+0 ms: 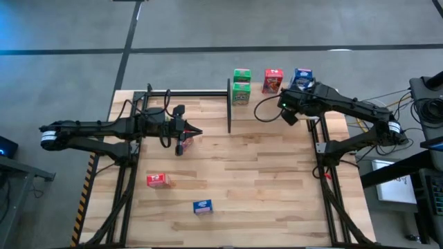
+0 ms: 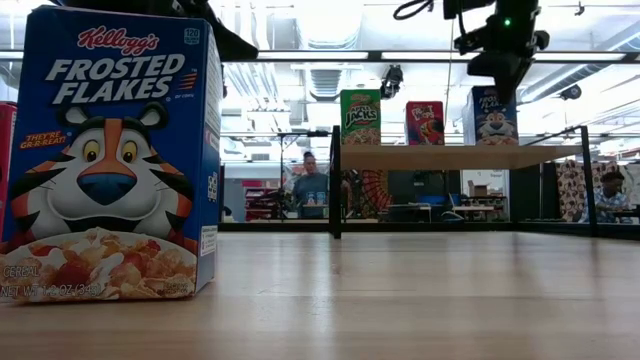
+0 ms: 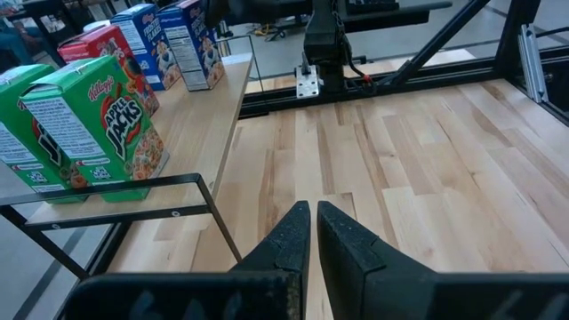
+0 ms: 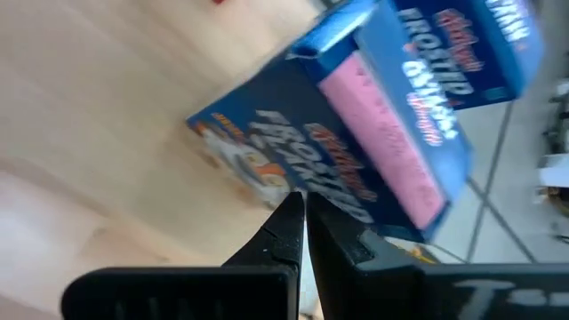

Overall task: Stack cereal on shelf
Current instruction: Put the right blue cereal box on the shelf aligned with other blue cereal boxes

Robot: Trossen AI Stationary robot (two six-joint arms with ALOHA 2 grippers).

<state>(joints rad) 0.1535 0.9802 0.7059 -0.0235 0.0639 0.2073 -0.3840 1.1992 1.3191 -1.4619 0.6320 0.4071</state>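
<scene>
Cereal boxes on the shelf (image 1: 277, 104) at twelve o'clock, right end effector (image 1: 286, 111) empty with fingers together beside the blue pair (image 1: 302, 78); left end effector (image 1: 199, 131), fingers together, must next open for a worktop box (image 1: 158, 180).

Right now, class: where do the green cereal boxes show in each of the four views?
High view: top centre, on the shelf, green boxes.
Low view: one green front shows, centre.
Left wrist view: far left.
Right wrist view: not in it.
Shared landmark: the red box beside them.
</scene>
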